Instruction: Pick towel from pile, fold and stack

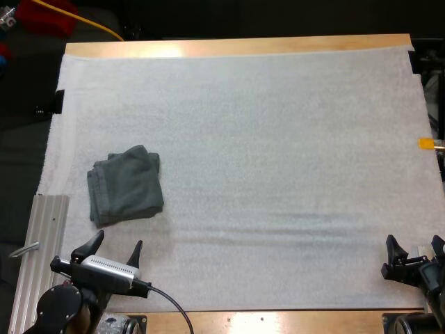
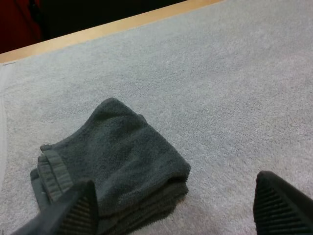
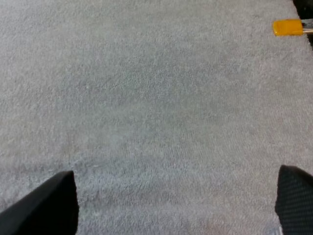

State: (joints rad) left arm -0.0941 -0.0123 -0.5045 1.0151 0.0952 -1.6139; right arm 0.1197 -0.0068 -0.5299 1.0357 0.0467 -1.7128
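Folded towel (image 1: 125, 184): dark grey-green, lying flat on the left part of the white mat (image 1: 278, 139), near the mat's left edge. Stacked layers show along its near side.

Left gripper (image 1: 117, 242): positioned just on the near side of the towel. The fingers are spread wide, holding nothing and clear of the cloth. In the left wrist view the towel lies ahead of the fingers, closer to one of them, which hides a bit of it.

Right gripper (image 1: 414, 243): at the mat's near right corner, well apart from the towel. The fingers stand apart over bare mat.

Surroundings: a ribbed metal rail (image 1: 42, 243) runs beside the mat's left edge, close to the left arm and near the towel. The wooden table (image 1: 243, 47) shows beyond the mat's far edge.
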